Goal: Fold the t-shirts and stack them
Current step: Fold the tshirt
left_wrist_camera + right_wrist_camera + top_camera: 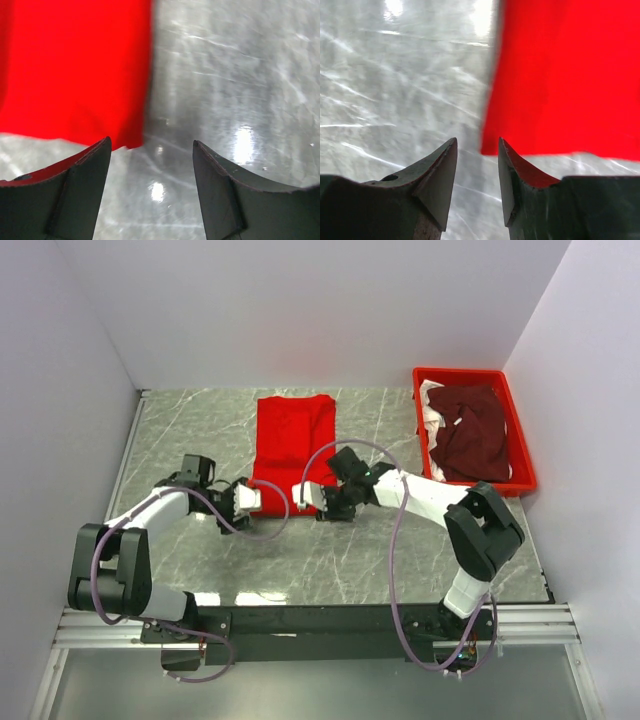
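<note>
Grey marble table (340, 560), white walls around. From above, the red t-shirt (292, 435) is lying folded mid-table. The maroon t-shirt (472, 435) is sitting bunched with white fabric (430, 405) in the red tray (522, 455). The left gripper (255, 498) and right gripper (300, 493) are hovering at the red shirt's near edge, fingers too small to read. Left wrist: jaws gaping wide, gripping nothing, red corner blurring beyond. Right wrist: jaws standing narrowly apart, empty, shirt running off-frame.

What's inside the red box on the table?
A crumpled dark maroon t-shirt fills most of the red tray, with some white cloth peeking out at its left side. Whatever lies underneath them is covered, so I cannot tell.
</note>
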### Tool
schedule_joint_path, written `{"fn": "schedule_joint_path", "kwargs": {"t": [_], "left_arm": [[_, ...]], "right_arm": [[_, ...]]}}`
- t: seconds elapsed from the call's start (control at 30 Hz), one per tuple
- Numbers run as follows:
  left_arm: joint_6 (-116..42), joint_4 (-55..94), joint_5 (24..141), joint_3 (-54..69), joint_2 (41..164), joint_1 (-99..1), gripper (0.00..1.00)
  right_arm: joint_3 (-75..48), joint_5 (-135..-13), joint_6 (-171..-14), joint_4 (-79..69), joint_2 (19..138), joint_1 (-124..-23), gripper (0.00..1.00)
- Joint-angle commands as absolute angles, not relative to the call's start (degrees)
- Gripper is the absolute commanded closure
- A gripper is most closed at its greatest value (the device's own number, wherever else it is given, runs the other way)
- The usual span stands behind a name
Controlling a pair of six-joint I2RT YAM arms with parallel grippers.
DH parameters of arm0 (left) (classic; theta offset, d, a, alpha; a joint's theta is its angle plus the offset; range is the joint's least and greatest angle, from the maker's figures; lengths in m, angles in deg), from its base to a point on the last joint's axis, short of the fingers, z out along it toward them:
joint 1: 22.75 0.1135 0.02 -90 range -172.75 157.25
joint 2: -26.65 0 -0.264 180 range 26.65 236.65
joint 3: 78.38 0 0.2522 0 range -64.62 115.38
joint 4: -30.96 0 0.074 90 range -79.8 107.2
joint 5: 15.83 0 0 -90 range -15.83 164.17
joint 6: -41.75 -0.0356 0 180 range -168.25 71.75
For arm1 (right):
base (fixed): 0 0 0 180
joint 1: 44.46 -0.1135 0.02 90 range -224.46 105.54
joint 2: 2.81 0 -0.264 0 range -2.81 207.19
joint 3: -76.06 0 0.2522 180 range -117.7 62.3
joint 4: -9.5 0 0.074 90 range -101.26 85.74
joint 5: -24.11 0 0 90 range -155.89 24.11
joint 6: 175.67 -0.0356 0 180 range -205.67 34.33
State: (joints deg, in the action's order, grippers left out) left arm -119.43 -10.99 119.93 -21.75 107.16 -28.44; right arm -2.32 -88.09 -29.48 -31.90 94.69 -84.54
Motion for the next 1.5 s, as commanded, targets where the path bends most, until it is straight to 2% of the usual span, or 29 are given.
{"fn": "schedule_joint_path", "kwargs": {"t": [0.0,0.3,0.53,0.67,0.7,0.73,0.77,0.83,0.93,1.3,1.47], "left_arm": [[-125.0,-7.9,119.4,-23.4,106.4,-30.3,0.29],[-126.1,-4.8,116.1,-21.9,112.0,-32.9,0.32],[-126.1,-4.6,113.2,-19.0,116.3,-34.5,0.43],[-125.4,-5.2,112.1,-17.6,117.6,-35.0,0.6],[-125.3,-5.3,112.0,-17.3,117.8,-35.0,0.64],[-124.9,-5.4,111.9,-17.1,117.7,-35.0,0.68],[-124.6,-5.6,111.9,-16.8,117.8,-35.0,0.77],[-123.4,-6.3,111.9,-15.8,117.3,-35.0,0.91],[-120.3,-7.4,112.7,-14.3,115.9,-34.9,0.99],[-116.5,-12.6,117.0,-9.9,107.9,-33.0,1.0],[-117.7,-20.7,119.3,-7.5,104.6,-32.7,1.0]], "right_arm": [[-0.7,-86.6,-29.6,-25.5,95.4,-85.4,0.55],[-1.9,-81.8,-26.5,-24.5,100.1,-85.8,0.57],[-6.3,-79.7,-25.2,-27.9,104.9,-85.9,0.63],[-7.0,-80.0,-24.7,-29.0,105.3,-85.7,0.79],[-7.0,-80.2,-24.8,-28.9,105.2,-85.6,0.86],[-6.9,-80.8,-25.0,-28.8,104.7,-85.4,0.9],[-7.1,-81.2,-25.4,-29.0,104.5,-85.2,0.98],[-7.7,-82.1,-26.4,-29.9,103.7,-84.9,1.0],[-9.2,-83.3,-27.7,-31.7,101.9,-84.4,1.0],[-18.6,-87.6,-30.0,-39.8,98.0,-80.2,1.0],[-19.6,-88.8,-30.1,-42.9,96.3,-79.8,1.0]]}}
